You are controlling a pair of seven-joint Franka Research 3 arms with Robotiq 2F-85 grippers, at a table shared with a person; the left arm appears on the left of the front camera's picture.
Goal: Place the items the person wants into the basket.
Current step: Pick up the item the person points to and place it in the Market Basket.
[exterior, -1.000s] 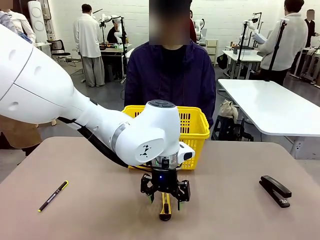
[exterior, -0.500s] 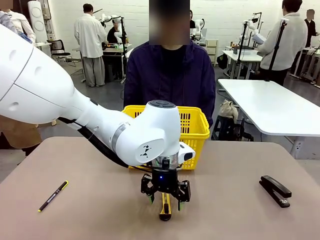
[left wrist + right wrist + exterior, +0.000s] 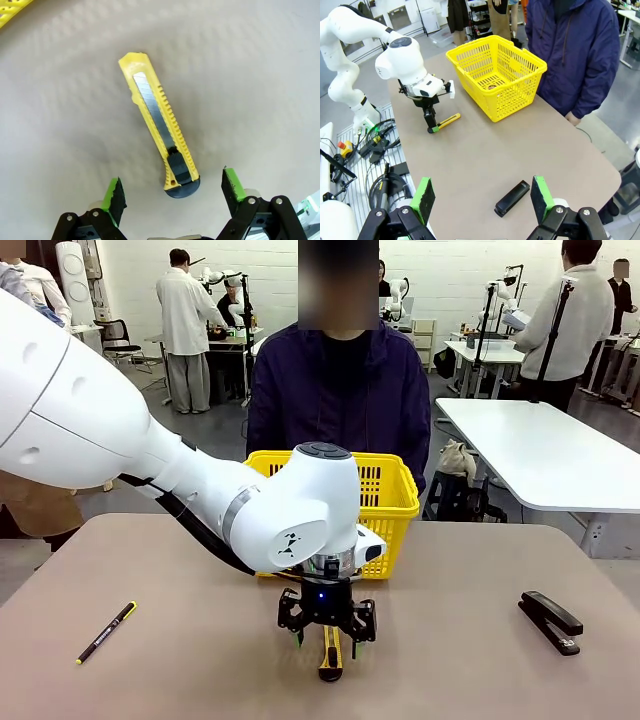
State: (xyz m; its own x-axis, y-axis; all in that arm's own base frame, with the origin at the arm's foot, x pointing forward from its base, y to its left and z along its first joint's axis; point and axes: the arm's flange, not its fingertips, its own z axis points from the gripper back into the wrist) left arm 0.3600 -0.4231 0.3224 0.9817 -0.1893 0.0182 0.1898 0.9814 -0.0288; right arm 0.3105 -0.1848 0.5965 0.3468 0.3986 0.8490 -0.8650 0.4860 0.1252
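A yellow-black utility knife (image 3: 330,654) lies flat on the table in front of the yellow basket (image 3: 388,498). My left gripper (image 3: 327,632) hangs open right over it, pointing down. In the left wrist view the knife (image 3: 157,122) runs up the middle, its black end between my green-padded fingertips (image 3: 114,196), untouched. The basket (image 3: 495,70) stands at the far edge before the person (image 3: 340,390) in a dark jacket; a small dark round thing (image 3: 491,86) lies on its floor. My right gripper (image 3: 482,197) is open and holds nothing, high above the table.
A thin black pen (image 3: 107,631) lies at the table's left. A black stapler (image 3: 551,621) lies at the right, and shows as the stapler (image 3: 512,197) below my right gripper. A basket corner (image 3: 12,9) edges the left wrist view. Bare tabletop surrounds the knife.
My left gripper has shifted only very slightly above the knife. The knife, pen, stapler and basket have stayed in place.
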